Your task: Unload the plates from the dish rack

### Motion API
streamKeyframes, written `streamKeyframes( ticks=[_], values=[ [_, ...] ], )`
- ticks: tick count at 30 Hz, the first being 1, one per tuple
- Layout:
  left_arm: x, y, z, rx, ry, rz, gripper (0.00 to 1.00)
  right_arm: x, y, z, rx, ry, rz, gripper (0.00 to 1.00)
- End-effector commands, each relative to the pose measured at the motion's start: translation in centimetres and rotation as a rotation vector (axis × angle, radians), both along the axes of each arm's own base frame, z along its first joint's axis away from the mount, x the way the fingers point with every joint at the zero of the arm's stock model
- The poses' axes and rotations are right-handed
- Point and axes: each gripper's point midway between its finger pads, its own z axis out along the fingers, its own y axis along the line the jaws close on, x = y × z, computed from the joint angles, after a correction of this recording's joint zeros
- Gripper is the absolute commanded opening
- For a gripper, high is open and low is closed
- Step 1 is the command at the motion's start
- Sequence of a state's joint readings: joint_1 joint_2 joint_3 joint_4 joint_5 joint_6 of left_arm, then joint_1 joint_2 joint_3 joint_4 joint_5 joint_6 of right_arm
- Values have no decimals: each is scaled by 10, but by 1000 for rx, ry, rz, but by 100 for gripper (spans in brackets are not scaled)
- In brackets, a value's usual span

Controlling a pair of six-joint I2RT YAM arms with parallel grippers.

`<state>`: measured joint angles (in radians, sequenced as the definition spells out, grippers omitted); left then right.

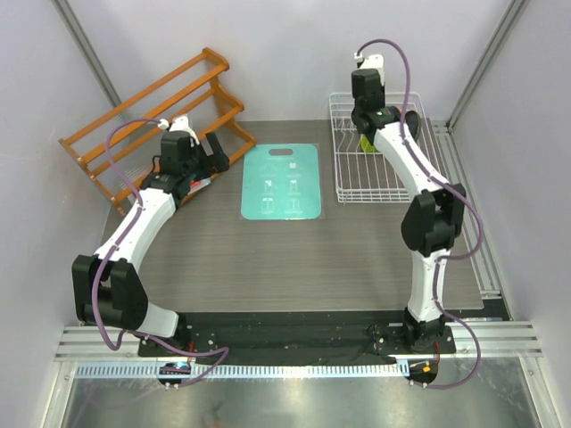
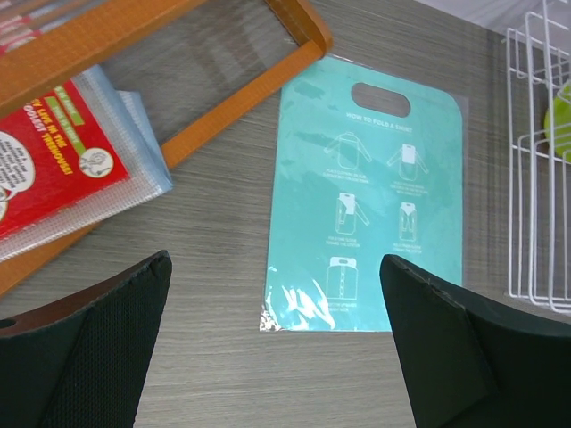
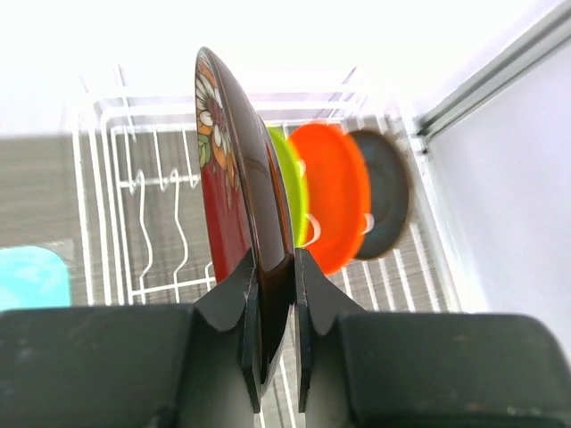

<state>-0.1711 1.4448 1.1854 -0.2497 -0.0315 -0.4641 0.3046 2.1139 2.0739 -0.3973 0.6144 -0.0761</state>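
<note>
My right gripper [image 3: 275, 267] is shut on the rim of the dark red floral plate [image 3: 234, 178], which stands on edge over the white wire dish rack [image 3: 98, 205]. Behind it stand the lime plate [image 3: 290, 178], the orange plate [image 3: 335, 196] and the dark teal plate [image 3: 384, 205], upright among the tines. In the top view the right gripper [image 1: 364, 125] is over the rack [image 1: 384, 192], and a bit of lime plate [image 1: 367, 143] shows below it. My left gripper [image 2: 277, 294] is open and empty above the table, left of the teal board [image 2: 370, 196].
The orange-brown wooden slatted rack [image 1: 152, 116] stands at the back left, with a red printed packet [image 2: 53, 160] in it. The teal board [image 1: 281, 183] lies flat between the two racks. The dish rack's edge [image 2: 535, 178] shows at the right of the left wrist view.
</note>
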Motion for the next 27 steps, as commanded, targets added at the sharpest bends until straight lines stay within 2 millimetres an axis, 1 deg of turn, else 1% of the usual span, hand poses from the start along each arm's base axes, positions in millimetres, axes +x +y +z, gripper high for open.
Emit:
streamKeyframes(
  ticks=[1,2,3,4,5,6,7,8,9,10,11,12,13,14,15,16,17,18,20,21,23,24,25,27],
  values=[
    [-2,-20,25,-80,-89,-84,100,-34,6,100,133,-219,33,1],
    [-5,-26,20,-101,-82,-111,99,-39,19,100,168,-203,105,1],
    [-4,-31,24,-130,-97,-128,99,-53,22,111,216,-209,130,1],
    [-6,-35,25,-148,-98,-142,100,-59,30,101,268,-180,155,1],
    [-10,-43,21,-179,-85,-181,99,-68,46,97,323,-141,240,1],
    [-9,-49,26,-215,-103,-196,99,-82,52,94,361,-122,275,1],
    [-10,-55,28,-242,-108,-219,99,-90,64,94,413,-109,336,1],
    [-14,-66,29,-286,-113,-275,99,-99,86,94,500,-90,433,1],
    [-14,-71,36,-320,-138,-294,100,-106,96,79,552,-51,472,1],
    [-16,-78,40,-380,-138,-312,100,-119,106,90,600,-60,535,1],
    [-19,-90,48,-437,-171,-378,99,-122,115,94,664,-77,563,1],
    [-22,-96,51,-473,-177,-408,99,-132,126,83,709,-37,618,1],
    [-24,-101,54,-538,-169,-415,99,-141,130,89,733,-48,648,1],
    [-23,-105,64,-566,-215,-443,100,-144,133,95,780,-70,663,1],
    [-29,-110,59,-592,-205,-470,99,-151,137,83,806,-39,682,1],
    [-30,-112,61,-635,-202,-470,99,-161,140,91,830,-50,710,1],
    [-32,-114,60,-651,-224,-488,100,-164,144,98,878,-78,731,1],
    [-34,-117,61,-670,-227,-504,99,-174,151,86,921,-38,765,1],
    [-37,-122,62,-710,-242,-523,99,-186,158,83,1003,-29,792,1],
    [-40,-123,55,-724,-232,-526,99,-191,161,87,1023,-46,822,1],
    [-44,-127,55,-763,-256,-532,98,-200,165,94,1056,-73,865,1],
    [-46,-128,46,-771,-245,-527,98,-204,165,83,1081,-49,853,1],
    [-49,-131,49,-777,-266,-540,98,-207,166,85,1094,-54,870,1],
    [-50,-132,41,-780,-262,-522,98,-213,169,80,1134,-35,876,1]
  ],
)
